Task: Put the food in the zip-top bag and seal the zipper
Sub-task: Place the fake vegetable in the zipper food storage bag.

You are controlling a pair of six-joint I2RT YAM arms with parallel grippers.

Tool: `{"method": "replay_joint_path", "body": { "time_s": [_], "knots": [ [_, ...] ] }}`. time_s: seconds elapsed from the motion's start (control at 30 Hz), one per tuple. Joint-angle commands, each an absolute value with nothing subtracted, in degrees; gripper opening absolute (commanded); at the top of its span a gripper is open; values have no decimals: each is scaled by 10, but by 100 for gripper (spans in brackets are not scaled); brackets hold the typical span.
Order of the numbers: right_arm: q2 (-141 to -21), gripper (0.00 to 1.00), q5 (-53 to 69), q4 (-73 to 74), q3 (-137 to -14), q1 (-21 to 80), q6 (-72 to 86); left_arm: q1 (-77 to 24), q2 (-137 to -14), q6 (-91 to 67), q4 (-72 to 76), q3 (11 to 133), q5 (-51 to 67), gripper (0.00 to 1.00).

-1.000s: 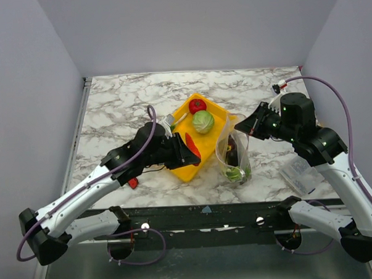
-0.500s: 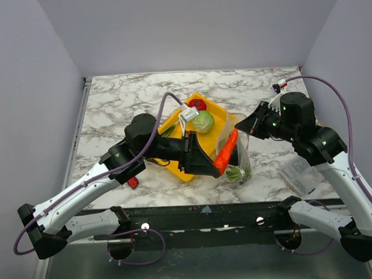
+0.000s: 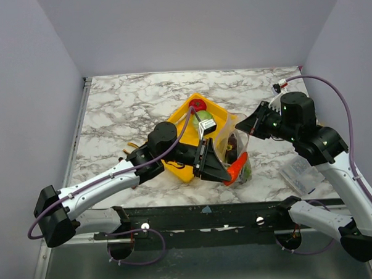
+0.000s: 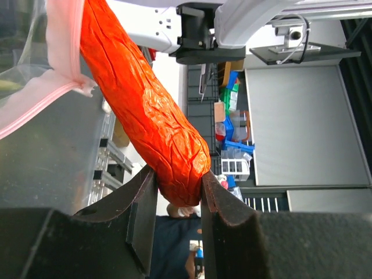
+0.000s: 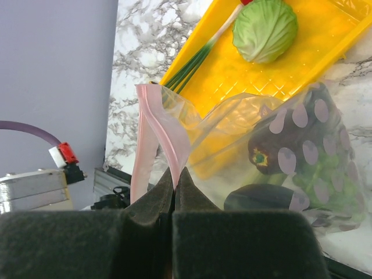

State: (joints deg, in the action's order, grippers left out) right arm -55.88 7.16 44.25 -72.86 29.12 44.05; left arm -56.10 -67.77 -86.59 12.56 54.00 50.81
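Observation:
My left gripper [image 3: 227, 174] is shut on the red chili [image 3: 235, 168], which also shows in the left wrist view [image 4: 139, 99], and holds it at the mouth of the zip-top bag [image 3: 236, 151]. Its pinkish zipper strip [image 4: 64, 52] lies against the chili. My right gripper [image 3: 252, 129] is shut on the bag's zipper edge [image 5: 165, 136] and holds the bag up and open. Inside the bag are purple eggplants [image 5: 290, 139] and green grapes [image 5: 331, 186]. On the yellow tray [image 3: 184, 167] lie a green cabbage [image 5: 264, 29], a red tomato [image 3: 198, 104] and green onions [image 5: 195, 61].
A smaller clear packet [image 3: 305, 174] lies at the right near my right arm. A red-handled tool [image 3: 133, 182] lies left of the tray, under my left arm. The marble table [image 3: 123, 105] is bounded by grey walls at the back and sides.
My left arm has carried the chili off the tray, to the right and up to the bag's mouth. My right gripper has kept holding the bag's edge without moving.

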Motion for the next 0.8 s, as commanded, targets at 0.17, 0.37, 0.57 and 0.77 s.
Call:
{"method": "replay_joint_path", "body": {
  "time_s": [0.17,0.37,0.57,0.77],
  "knots": [
    [-558,1,71,442,-751,289,431,-552,-651,-854,183,594,469,0],
    [-559,1,74,441,-751,288,428,-551,-629,-831,132,587,444,0],
    [-553,1,68,435,-745,289,426,-542,-636,-899,169,550,433,0],
    [-554,1,76,440,-746,289,425,-518,-641,-978,237,503,379,0]
  ]
}}
